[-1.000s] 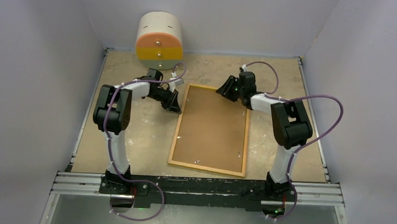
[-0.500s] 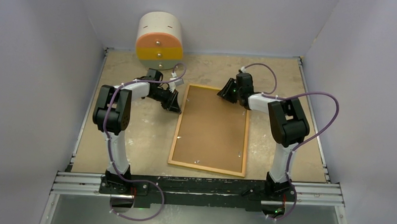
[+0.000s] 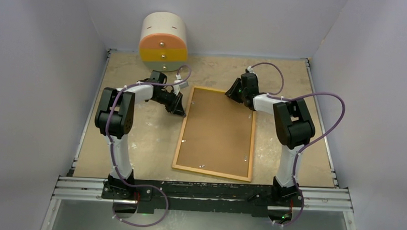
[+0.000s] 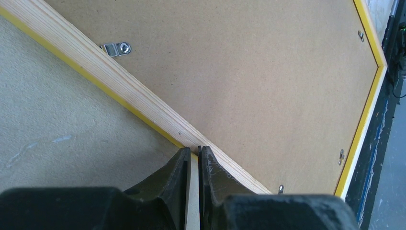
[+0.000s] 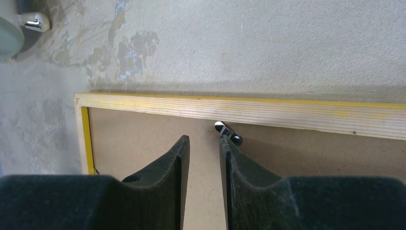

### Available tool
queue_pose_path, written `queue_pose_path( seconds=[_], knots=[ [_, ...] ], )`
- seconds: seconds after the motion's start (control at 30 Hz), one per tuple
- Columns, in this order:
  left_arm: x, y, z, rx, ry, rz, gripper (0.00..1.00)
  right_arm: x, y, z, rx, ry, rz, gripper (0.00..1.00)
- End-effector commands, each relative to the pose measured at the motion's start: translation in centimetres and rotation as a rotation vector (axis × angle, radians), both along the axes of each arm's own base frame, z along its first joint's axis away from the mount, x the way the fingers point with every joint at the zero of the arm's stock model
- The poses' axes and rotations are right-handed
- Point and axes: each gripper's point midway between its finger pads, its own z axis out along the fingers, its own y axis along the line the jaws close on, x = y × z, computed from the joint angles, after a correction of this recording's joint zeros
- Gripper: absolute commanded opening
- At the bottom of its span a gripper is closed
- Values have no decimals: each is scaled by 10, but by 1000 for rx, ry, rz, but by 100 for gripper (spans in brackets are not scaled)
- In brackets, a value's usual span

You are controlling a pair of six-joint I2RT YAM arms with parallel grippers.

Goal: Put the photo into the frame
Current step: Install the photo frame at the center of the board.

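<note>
My right jaws (image 5: 205, 140), narrowly parted, hover over a turn clip (image 5: 229, 132) at the far rail of the frame (image 5: 287, 112). My left jaws (image 4: 194, 149), nearly closed, grip its left rail. It's face-down on the tabletop (image 5: 263, 43) with the hardboard backing (image 4: 239, 72) seated. The photo is unseen, presumably beneath, so I reckon only the clips remain.

We log the frame (image 3: 212, 173) as light wood grain with a bright yellow edge. Inside it sits a plain brown backing sheet (image 3: 219, 128) with silver clips (image 4: 116, 48). The table (image 3: 148, 143) around the frame is beige with grey patches. The drum (image 3: 163, 40) beyond the frame has cream, orange, yellow and pale green bands. The left gripper (image 4: 192, 152) and right gripper (image 5: 202, 141) are black.
</note>
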Motion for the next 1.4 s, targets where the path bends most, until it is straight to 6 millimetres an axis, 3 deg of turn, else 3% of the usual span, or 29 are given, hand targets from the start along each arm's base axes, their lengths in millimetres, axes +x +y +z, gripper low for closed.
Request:
queue_pose_path(
  seconds=[0.0, 0.27, 0.47, 0.57, 0.67, 0.77, 0.87, 1.0, 1.23, 1.33, 1.37],
  knots=[
    [-13, 14, -21, 97, 14, -13, 13, 4, -15, -6, -82, 1, -39, 32],
    [-15, 14, -22, 98, 20, -15, 12, 10, -18, -6, -99, -9, -52, 30],
    [-15, 13, -22, 97, 18, -16, 11, 11, -6, 0, -49, -25, -9, 30],
    [-14, 14, -21, 101, 12, -17, 11, 10, 6, 13, 8, -48, 35, 31],
    [-13, 16, -17, 111, 6, -21, 12, 8, 14, 39, 54, -93, 69, 33],
    [-11, 19, -11, 123, 1, -19, 18, -1, 16, 60, 73, -122, 101, 37],
    [-10, 24, 0, 124, -16, -20, 25, -19, 11, 67, 44, -113, 132, 42],
    [-19, 27, 8, 129, -30, -44, 36, -63, 6, 55, 43, -43, 185, 47],
    [-50, 29, 14, 112, 3, -106, 47, -157, 42, 37, 24, 70, 455, 48],
    [-57, 25, 12, 104, 10, -120, 49, -173, 36, 36, 15, 109, 434, 49],
    [-59, 23, 12, 97, 14, -125, 50, -169, 28, 40, -1, 91, 397, 50]
  ],
)
